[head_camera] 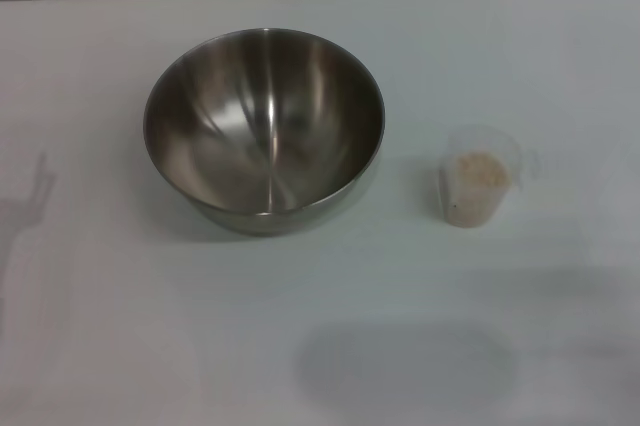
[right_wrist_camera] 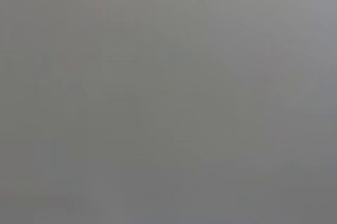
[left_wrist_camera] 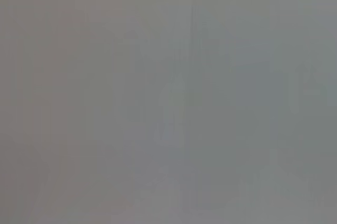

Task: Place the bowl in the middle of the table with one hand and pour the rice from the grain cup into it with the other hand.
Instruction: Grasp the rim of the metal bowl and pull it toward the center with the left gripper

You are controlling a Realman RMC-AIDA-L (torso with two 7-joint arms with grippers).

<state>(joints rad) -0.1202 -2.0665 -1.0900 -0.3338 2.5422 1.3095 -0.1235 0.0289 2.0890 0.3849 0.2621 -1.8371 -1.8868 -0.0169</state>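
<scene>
Neither tool appears in any view, left or right, so whether each is released or clenched cannot be told; both wrist views show only a flat grey blur with nothing to pick out. From the head view the count is short: one bowl (head_camera: 264, 131), one cup (head_camera: 480, 176), and one small heap of rice (head_camera: 478, 170) inside that cup. All stand on the white counter (head_camera: 110, 346). The bowl sits upright, mouth up, a little to the robot's left of the counter's middle and toward the far side; its shiny inside holds no grains. The cup stands upright too, to the robot's right of the bowl and well apart from it, with bare counter between them. Rice fills the lower part of the cup, its pale top showing through the clear wall. A small projection on the cup's rim points toward the robot's right, away from the bowl; whether that is the handle or the lip cannot be told. The far edge of the counter runs straight across the top of the head view, not far behind the bowl's rim. Open surface lies to the left of the bowl, to the right of the cup, and across the whole near half, where only soft shadows fall.
</scene>
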